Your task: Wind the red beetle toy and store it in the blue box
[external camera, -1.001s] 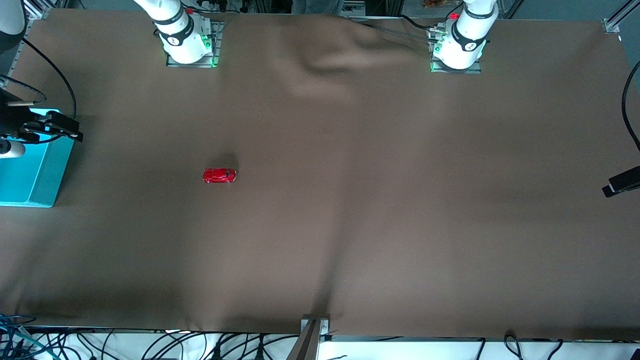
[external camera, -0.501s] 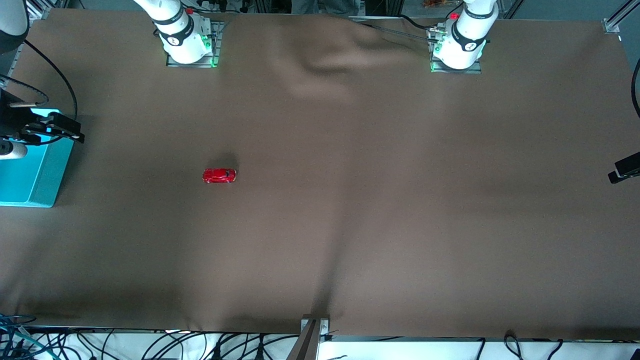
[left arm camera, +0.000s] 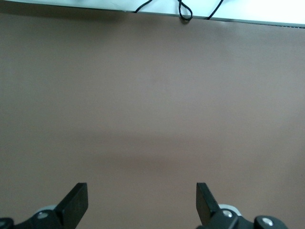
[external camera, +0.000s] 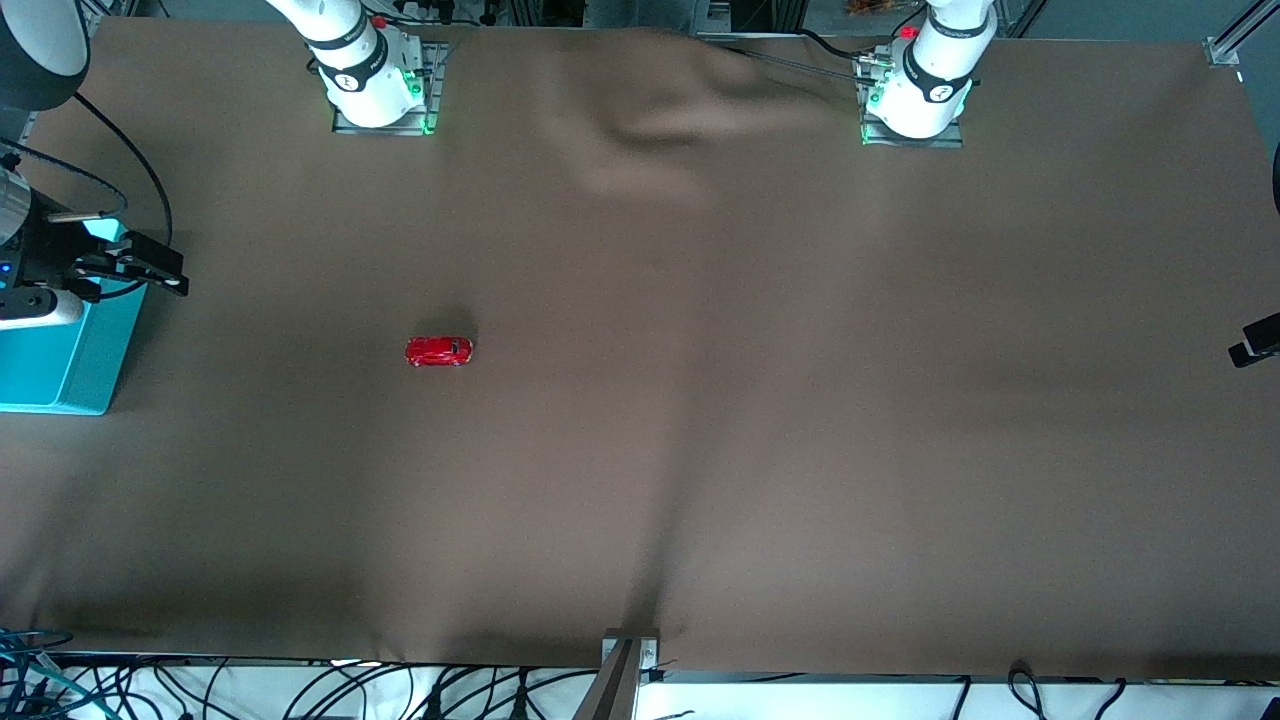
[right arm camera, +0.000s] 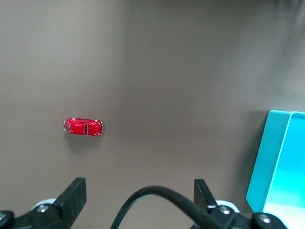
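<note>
The right hand has drifted off the box toward the beetle, fingers spread and empty. The beetle sits on the desk at the box's 3 o'clock, untouched, so we'd guess a pickup is coming. The left hand, spread too, is backing out of view.

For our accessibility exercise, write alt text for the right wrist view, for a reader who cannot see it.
A small red beetle toy sits alone on a brown table cover, apart from the corner of a blue box at the frame's edge. The right gripper hangs open above the cover, a black cable looping between its fingers.
</note>
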`<state>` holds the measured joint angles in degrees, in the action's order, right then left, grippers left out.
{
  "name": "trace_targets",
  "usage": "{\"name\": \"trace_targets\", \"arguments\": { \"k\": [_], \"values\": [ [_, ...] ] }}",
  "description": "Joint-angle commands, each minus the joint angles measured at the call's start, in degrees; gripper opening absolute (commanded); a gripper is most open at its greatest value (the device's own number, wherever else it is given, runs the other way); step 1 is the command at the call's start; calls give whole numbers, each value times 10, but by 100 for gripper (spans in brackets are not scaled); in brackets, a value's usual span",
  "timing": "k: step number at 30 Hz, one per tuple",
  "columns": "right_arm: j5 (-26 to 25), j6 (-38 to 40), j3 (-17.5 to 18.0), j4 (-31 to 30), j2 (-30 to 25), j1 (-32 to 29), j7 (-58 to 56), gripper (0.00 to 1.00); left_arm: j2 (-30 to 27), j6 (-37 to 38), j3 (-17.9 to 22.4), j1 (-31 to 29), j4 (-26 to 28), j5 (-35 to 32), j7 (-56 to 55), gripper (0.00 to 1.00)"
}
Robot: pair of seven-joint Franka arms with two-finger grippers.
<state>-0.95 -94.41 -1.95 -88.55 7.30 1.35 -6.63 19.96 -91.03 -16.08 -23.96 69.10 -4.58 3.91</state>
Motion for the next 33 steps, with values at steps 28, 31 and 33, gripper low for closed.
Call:
{"name": "trace_targets", "arguments": {
  "k": [28,31,33],
  "values": [
    [11,-24,-9,1,34,-22,43,100,10,7,1,-10,1,-2,21,100],
    [9,-52,-11,-20,33,-21,45,100,11,6,0,-11,1,-2,21,100],
    [9,-76,-16,-40,30,-21,56,100,12,6,0,-11,1,-2,22,100]
  ]
}}
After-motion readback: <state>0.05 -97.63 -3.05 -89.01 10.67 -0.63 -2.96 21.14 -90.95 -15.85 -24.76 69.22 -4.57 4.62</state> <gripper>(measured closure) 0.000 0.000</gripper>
